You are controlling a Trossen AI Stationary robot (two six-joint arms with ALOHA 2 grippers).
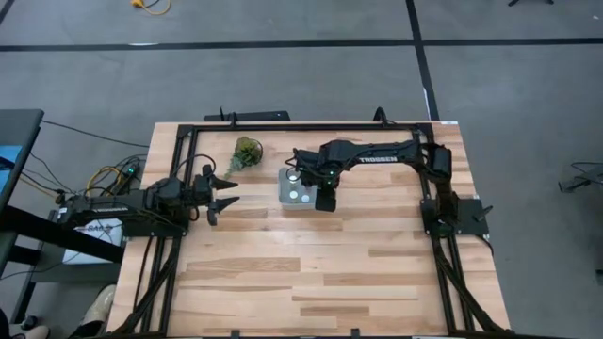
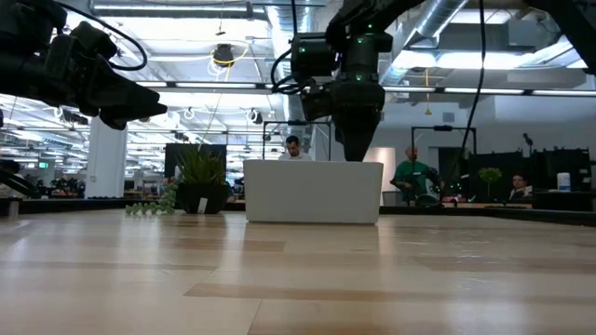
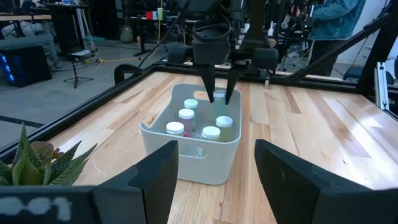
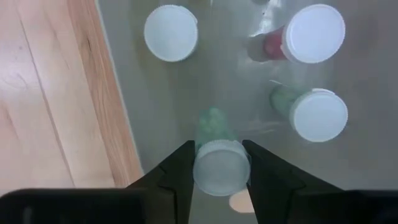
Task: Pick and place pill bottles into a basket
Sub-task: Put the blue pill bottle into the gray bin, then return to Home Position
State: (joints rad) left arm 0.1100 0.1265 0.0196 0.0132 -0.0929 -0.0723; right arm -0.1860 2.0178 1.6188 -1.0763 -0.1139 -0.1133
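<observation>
**Five bottles in the bin, one between the fingers**

Several pill bottles (image 3: 186, 116) stand upright inside the basket (image 3: 160, 149), white caps up; the left wrist view shows about five. They look light and rigid, with smooth plastic walls that could slip, so a hold across the cap or just under it seems safest.

Over the basket, the right gripper (image 4: 221, 167) reaches down inside it, its fingers narrowed around a green-tinted bottle (image 4: 220, 163), one finger on each side of the cap. Whether they press it or have just slackened cannot be told. Three other caps sit near it on the basket floor.

Well apart, beside the leafy sprig (image 1: 247, 151), the left gripper (image 1: 223, 193) waits with fingers partly open and empty.
</observation>
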